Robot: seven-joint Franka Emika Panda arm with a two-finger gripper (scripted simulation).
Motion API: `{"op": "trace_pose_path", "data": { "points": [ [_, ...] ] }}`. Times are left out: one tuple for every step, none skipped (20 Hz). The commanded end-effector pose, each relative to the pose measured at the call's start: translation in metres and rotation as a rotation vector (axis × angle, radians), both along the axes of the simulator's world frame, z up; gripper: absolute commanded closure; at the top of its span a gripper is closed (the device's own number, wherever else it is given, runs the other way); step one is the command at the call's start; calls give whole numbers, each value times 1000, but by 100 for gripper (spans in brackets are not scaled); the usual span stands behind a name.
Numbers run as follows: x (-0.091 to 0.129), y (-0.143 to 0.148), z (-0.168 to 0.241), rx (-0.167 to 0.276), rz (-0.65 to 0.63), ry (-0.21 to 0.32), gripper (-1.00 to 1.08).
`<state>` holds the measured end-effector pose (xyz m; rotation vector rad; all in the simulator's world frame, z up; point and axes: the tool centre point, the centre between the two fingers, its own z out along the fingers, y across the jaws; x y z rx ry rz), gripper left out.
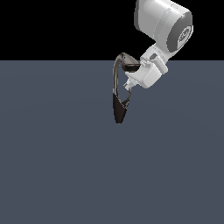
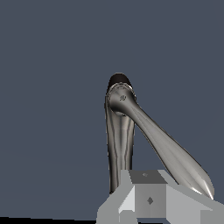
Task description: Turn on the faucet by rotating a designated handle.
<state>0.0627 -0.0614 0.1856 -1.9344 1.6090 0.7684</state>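
Slate-blue bench (image 1: 52,166) fills the lower part of the exterior view under a black backdrop, and on it stands the small dark metallic faucet with a blackish tapered cone base (image 1: 118,111), a slim arched grey neck and a flat spout head. It sits a little toward the exterior view's right, close under my white arm.

My white gripper (image 1: 129,89) reaches down from the upper right, its body just beside the spout head and its tip near the thin curved grey-silver handle (image 1: 127,98) that sprouts from the cone. Whether it is touching the lever I cannot tell. In the wrist view I see the handle (image 2: 170,148) sweeping toward a pale block of the gripper (image 2: 148,199); the fingers themselves are out of sight, so I cannot tell whether they are apart or together.

My worry is the crowding. I judge that the gripper body could snag the neck or spout as I sweep, and such a slim, tapered lever could slip off a finger if contact is shallow, leaving the faucet unturned.
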Motion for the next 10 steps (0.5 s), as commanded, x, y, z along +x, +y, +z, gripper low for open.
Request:
{"op": "trace_pose_path", "data": {
  "points": [
    [-14, -8, -7, 2, -3, 17, 108],
    [-17, -9, -8, 3, -2, 18, 108],
    [-21, -10, -9, 3, -1, 19, 108],
    [-24, -12, -9, 3, 0, 19, 108],
    [-28, -13, -10, 4, 0, 19, 108],
    [-31, -14, -11, 4, 1, 20, 108],
    [-35, -16, -12, 4, 2, 20, 108],
    [-35, -16, -12, 4, 2, 20, 108],
    [-24, -7, -2, 3, 10, -3, 108],
    [-26, -13, -8, 4, 9, 0, 108]
  ]
}}
